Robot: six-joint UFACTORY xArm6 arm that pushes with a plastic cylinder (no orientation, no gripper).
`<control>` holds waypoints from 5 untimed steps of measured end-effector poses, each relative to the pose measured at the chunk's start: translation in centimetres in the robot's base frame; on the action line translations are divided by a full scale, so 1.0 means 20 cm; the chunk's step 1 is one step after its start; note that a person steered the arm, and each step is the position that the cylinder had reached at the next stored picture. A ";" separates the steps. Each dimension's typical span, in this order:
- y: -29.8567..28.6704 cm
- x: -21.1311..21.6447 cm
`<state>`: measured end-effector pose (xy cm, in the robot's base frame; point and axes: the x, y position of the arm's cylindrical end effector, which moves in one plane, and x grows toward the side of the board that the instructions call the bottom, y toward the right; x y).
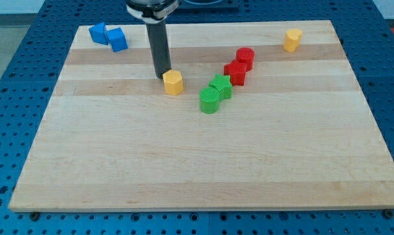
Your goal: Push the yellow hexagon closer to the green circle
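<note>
The yellow hexagon (pixel 173 83) stands on the wooden board (pixel 197 163) a little left of the middle, in the upper half. The green circle (pixel 210 101) stands to its lower right, about a block's width away. My tip (pixel 162 76) is at the end of the dark rod, right against the hexagon's upper left side. A green star-shaped block (pixel 221 86) touches the green circle on its upper right.
Two red blocks (pixel 239 65) stand in a row up and right of the green star. A second yellow block (pixel 292 40) is at the view's top right. Two blue blocks (pixel 109 36) are at the top left corner.
</note>
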<state>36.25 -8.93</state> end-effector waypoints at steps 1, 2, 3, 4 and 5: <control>-0.09 0.07; -0.18 0.11; -0.18 0.10; -0.14 0.05; -0.11 -0.01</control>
<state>36.14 -11.10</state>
